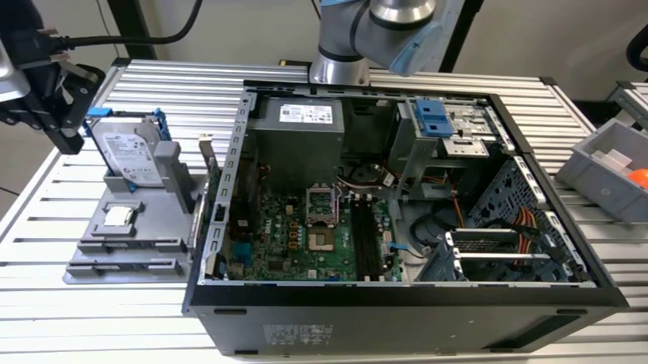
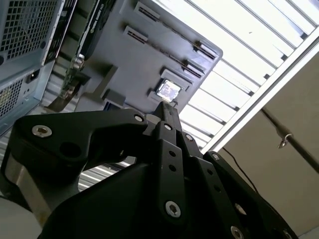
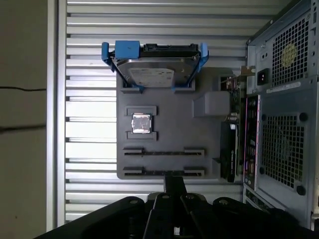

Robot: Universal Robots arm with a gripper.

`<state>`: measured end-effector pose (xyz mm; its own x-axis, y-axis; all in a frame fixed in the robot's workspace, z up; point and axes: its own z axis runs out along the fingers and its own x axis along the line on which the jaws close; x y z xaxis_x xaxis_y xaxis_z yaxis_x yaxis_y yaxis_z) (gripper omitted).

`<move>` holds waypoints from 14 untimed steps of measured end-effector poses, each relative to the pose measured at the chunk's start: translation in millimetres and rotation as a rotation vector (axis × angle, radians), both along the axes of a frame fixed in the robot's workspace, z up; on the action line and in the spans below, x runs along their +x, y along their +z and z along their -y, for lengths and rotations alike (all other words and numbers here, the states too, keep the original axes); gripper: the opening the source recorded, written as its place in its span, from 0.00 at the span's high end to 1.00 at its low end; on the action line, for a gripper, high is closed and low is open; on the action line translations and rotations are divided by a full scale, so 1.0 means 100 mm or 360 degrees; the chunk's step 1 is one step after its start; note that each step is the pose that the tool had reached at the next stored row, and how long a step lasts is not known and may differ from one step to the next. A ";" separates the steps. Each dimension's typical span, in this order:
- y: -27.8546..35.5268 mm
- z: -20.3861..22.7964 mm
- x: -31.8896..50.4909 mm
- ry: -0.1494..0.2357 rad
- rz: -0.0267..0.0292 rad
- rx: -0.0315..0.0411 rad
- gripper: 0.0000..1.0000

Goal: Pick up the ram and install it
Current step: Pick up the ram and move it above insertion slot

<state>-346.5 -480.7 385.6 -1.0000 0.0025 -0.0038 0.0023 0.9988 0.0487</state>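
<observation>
**A:** What is the end effector like?

**B:** The end effector point(image 2: 167, 113) is matte black metal, made of jointed links studded with round screw heads. Its two fingers are clenched together into one narrow tip. In the exterior view it point(image 1: 67, 136) hangs at the upper left of the frame, near the hard drive's blue frame point(image 1: 99, 112).

**A:** What lies around it?

**B:** Closest is a flat grey plastic holder point(image 3: 169, 134), resting on a worktop point(image 3: 84, 59) of ribbed silver metal slats. The holder carries a shiny silver hard drive point(image 3: 154, 69), a small square silver chip point(image 3: 141, 123) and two long narrow slots point(image 3: 163, 151). At the centre of the exterior view stands an open black computer case point(image 1: 405, 303) with a green motherboard point(image 1: 294, 235) inside.

**A:** And the ram?

**B:** I cannot tell where it lies. In the first wrist view the clenched tip point(image 3: 174, 183) appears just beside the nearer long slot, which reads as a thin dark line.
</observation>
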 end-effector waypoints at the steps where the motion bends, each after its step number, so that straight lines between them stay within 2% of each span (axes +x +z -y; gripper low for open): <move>1: -0.001 0.009 0.000 0.0000 0.00000 0.0000 1.00; 14: -0.007 0.115 0.000 0.0000 -0.00018 0.0000 1.00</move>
<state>-346.5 -492.2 384.9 -1.0000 0.0025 -0.0027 0.0024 0.9988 0.0487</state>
